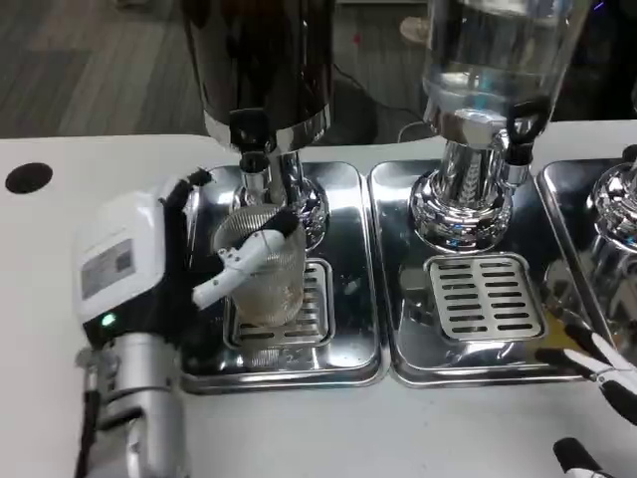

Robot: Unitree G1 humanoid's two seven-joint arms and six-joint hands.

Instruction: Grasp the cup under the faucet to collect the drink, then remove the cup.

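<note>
A clear ribbed glass cup [267,277] stands on the slotted grate of the left drip tray [348,339], directly beneath the faucet [253,149] of the dark drink dispenser [261,60]. My left hand [149,264] wraps around the cup from the left, with a white and black finger crossing its front. A pale liquid seems to sit in the cup's lower part. My right hand [602,383] shows at the lower right corner, fingers apart and holding nothing.
A second dispenser [493,60] with a clear tank stands on the middle drip tray [408,299] with its own grate [483,297]. A third tray [577,199] is at the right edge. A black hole [28,177] marks the white table at far left.
</note>
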